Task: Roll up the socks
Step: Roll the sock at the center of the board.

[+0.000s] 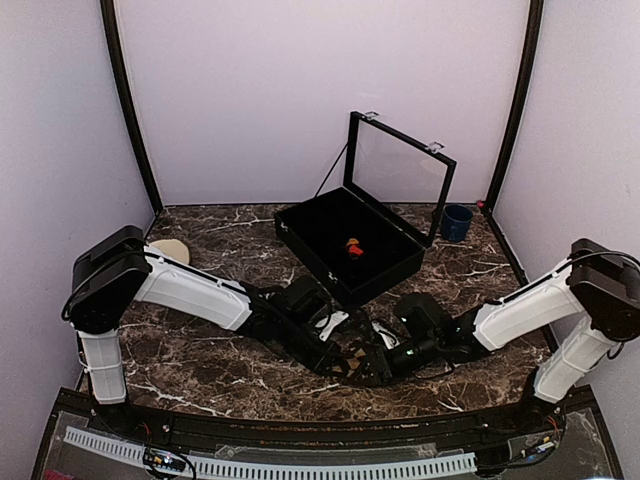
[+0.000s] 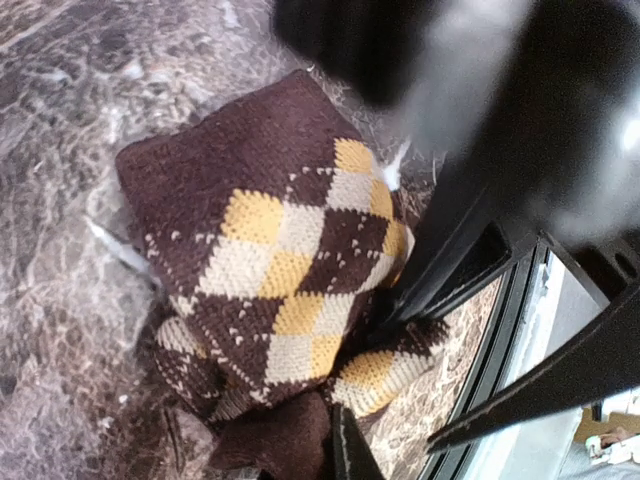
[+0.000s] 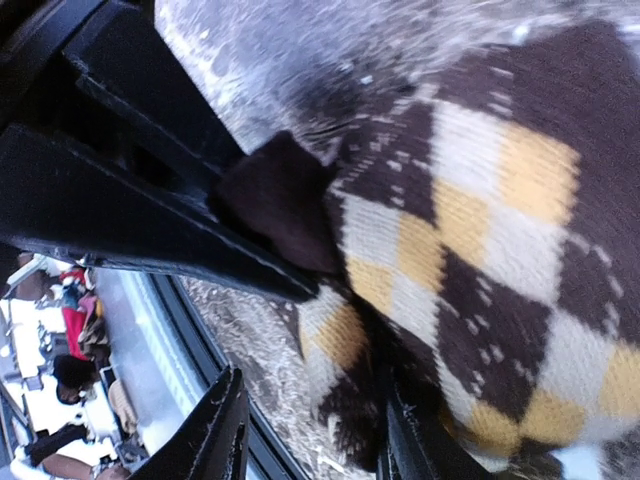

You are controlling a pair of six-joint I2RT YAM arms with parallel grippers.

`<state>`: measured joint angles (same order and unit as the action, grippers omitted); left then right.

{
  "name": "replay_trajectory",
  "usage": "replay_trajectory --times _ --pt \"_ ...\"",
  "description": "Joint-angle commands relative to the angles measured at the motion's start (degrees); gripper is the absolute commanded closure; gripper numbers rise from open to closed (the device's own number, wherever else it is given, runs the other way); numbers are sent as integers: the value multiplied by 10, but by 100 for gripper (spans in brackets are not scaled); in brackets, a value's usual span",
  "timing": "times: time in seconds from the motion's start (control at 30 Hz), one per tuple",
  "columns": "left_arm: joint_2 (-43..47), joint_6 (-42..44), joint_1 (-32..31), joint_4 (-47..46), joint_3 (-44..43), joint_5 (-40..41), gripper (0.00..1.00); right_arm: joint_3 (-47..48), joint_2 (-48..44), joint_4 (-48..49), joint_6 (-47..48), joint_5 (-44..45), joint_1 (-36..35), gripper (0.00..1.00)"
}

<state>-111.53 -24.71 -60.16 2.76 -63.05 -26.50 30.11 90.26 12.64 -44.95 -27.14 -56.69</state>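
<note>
Two socks are showing here. The tan-diamond sock (image 2: 280, 250) is lying on the dark marble table (image 1: 200, 350), close to its near edge, between the two grippers. It is folded over itself into a thick, loose bundle, with the yellow and cream diamonds facing up.

The left gripper (image 2: 342, 440) is clenching its fingers on the plain dark cuff at one end of this sock, and the fabric is bunching up there. The right gripper (image 3: 315, 400) is holding its fingers partly open. One finger (image 3: 400, 430) is touching the patterned side of the bundle, while the other is hanging over the table beside it. A little of the sock's edge is sitting in the gap, but nothing is squeezing it.

The red-and-orange sock (image 1: 353, 247) is sitting as a small bundle inside the black case (image 1: 310, 262), near the middle of its floor. The case is standing behind the arms with its glass lid (image 1: 400, 170) raised. A blue cup (image 1: 457, 222) is standing near the right corner of the case. A pale round object (image 1: 168, 248) is lying at the left rear of the table; I cannot tell what it is.
</note>
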Motion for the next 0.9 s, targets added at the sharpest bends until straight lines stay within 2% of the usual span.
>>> replay_trajectory --times 0.0,0.27,0.47,0.6,0.67,0.8,0.87 --pt "8 -32 20 68 44 48 100 -38 -12 -161 5 122 9 59" --pt "22 -64 43 52 71 36 100 -54 -75 -201 8 187 9 59" --pt "15 -52 44 38 50 6 100 -55 -130 -238 27 244 8 59" --pt "17 -34 42 28 42 -20 100 -58 -135 -237 28 251 8 59" --pt "20 -26 40 26 39 -28 100 -54 -118 -227 28 252 8 63" --pt "25 -13 34 32 29 -36 100 -22 -72 -211 37 254 7 77" --pt "31 -8 30 37 24 -36 100 0 -52 -207 43 255 5 78"
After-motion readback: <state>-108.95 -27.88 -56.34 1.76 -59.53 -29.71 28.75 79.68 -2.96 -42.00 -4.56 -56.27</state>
